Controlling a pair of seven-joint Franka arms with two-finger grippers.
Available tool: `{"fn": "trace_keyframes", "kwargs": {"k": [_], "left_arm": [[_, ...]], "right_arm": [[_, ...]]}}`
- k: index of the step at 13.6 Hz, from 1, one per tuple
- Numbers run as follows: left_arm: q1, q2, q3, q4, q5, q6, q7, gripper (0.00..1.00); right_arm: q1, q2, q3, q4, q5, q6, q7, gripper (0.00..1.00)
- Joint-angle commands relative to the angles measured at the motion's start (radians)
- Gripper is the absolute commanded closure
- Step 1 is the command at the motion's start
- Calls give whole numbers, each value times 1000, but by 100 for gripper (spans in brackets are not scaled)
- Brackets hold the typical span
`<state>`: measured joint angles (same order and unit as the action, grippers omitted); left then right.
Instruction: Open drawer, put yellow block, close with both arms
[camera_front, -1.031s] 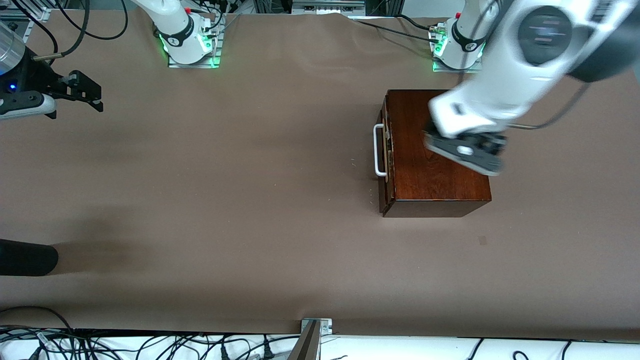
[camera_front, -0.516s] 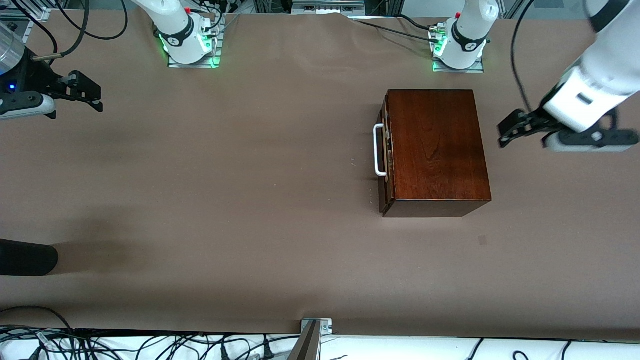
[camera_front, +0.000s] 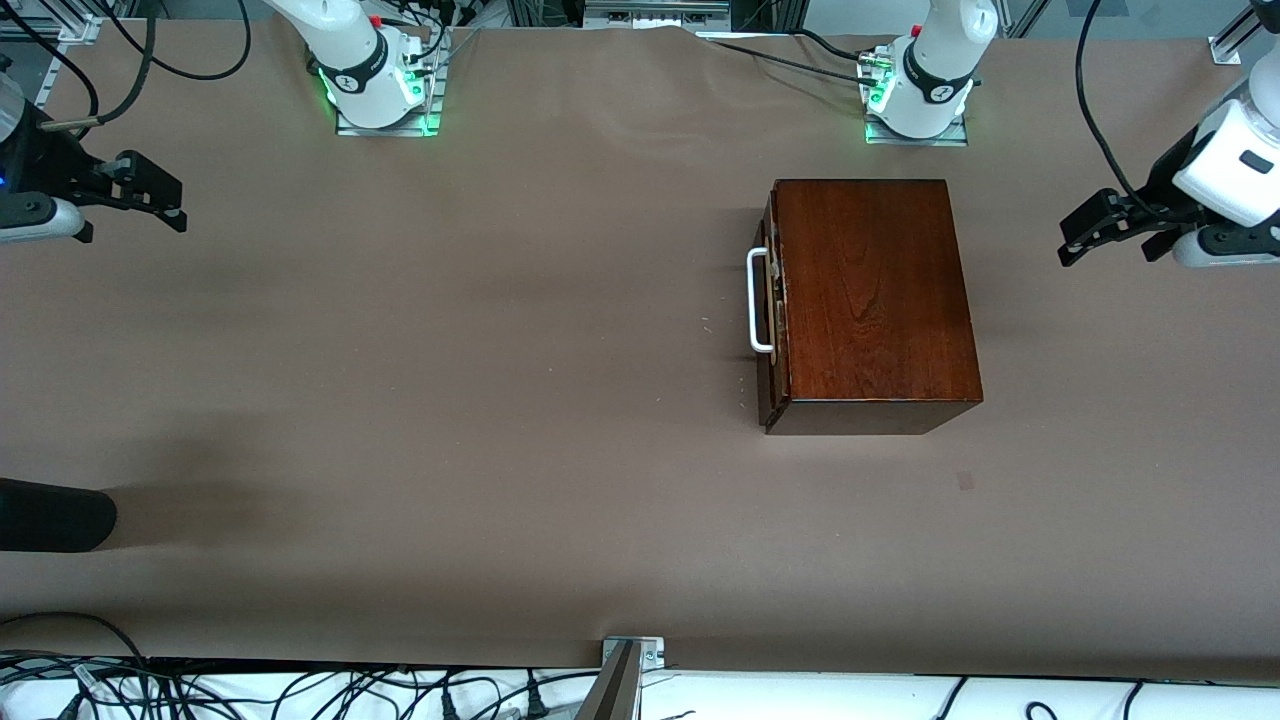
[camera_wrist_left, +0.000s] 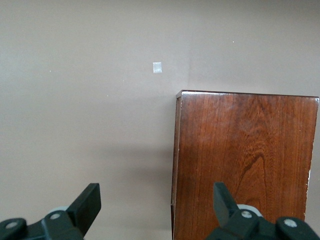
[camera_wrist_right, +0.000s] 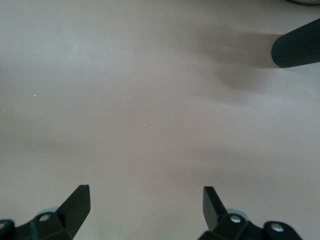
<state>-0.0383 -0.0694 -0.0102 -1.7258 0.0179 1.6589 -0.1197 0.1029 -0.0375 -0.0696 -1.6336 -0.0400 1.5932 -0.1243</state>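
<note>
The dark mahogany box (camera_front: 870, 290) stands toward the left arm's end of the table. The drawer (camera_front: 771, 300) is pushed in, and its white bar handle (camera_front: 757, 300) faces the right arm's end. The yellow block is out of view. My left gripper (camera_front: 1085, 232) is open and empty, over bare table beside the box's back end. In the left wrist view the left gripper (camera_wrist_left: 155, 195) hangs over bare table beside the box. My right gripper (camera_front: 160, 195) is open and empty at the right arm's end of the table. The right wrist view shows the right gripper (camera_wrist_right: 145, 195) over bare table.
A black cylinder (camera_front: 55, 515) pokes in at the right arm's end, nearer the front camera; it also shows in the right wrist view (camera_wrist_right: 297, 45). A small tape mark (camera_front: 965, 481) lies near the box. A metal bracket (camera_front: 630, 655) sits at the table's front edge.
My left arm has swung off the box's top out toward the left arm's end of the table. My right gripper has drawn slightly farther toward its table edge. The box has not moved.
</note>
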Motion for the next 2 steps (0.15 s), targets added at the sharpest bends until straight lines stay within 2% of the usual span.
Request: {"fn": "trace_keyframes", "kwargs": {"k": [1, 2], "left_arm": [[5, -18, -7, -21, -18, 2, 29, 0], [5, -18, -8, -21, -21, -1, 31, 0]], "right_arm": [[-64, 10, 63, 23, -1, -4, -3, 0], [-65, 11, 63, 23, -4, -2, -3, 0]]}}
